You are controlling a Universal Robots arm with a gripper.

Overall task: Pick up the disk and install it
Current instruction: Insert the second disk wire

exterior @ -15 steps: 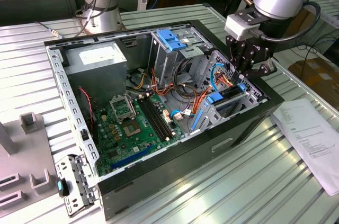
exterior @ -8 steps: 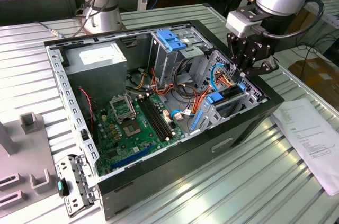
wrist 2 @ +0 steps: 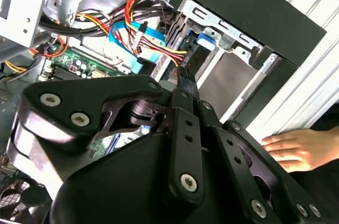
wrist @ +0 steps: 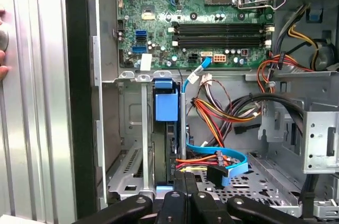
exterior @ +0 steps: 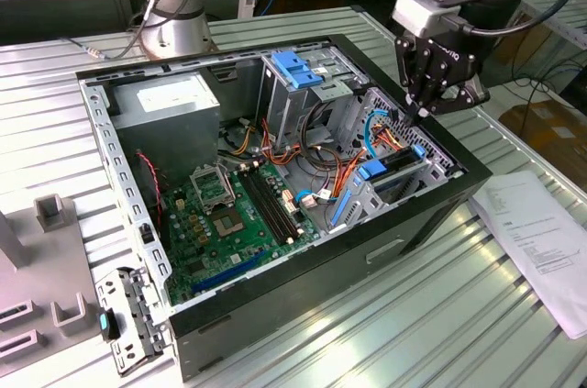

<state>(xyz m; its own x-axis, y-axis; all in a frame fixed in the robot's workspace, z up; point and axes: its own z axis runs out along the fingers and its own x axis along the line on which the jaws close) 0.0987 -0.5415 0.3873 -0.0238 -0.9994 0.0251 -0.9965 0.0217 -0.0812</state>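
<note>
In the exterior view, the grey power supply (exterior: 170,104) sits at about ten o'clock in the open computer case (exterior: 119,186), and the green motherboard (exterior: 234,214) lies toward seven o'clock, both well clear of the work. At about twelve o'clock the metal drive cage (exterior: 293,94) carries its fixed blue handle (exterior: 295,67), and a tangle of red, orange and blue cables (exterior: 344,168) runs from it toward the bay at three o'clock. The disk (exterior: 394,166) stands on edge there in the bay, its blue carrier tab (wrist: 166,105) showing; whether it is fully seated I cannot tell. The gripper (exterior: 415,113) hangs just above it with its fingers (wrist: 185,181) brought narrow together and nothing between them, tips pointing at the carrier's upper end. The main risk is a push landing off the rail, which could cock the disk in the guides and jam it. The blue data cable (wrist: 233,160) lies close beside the bay, so a sideways drift could snag or pinch it. A person's hand (wrist 2: 288,147) rests on the table just outside the case wall, close enough to be caught by the arm
</note>
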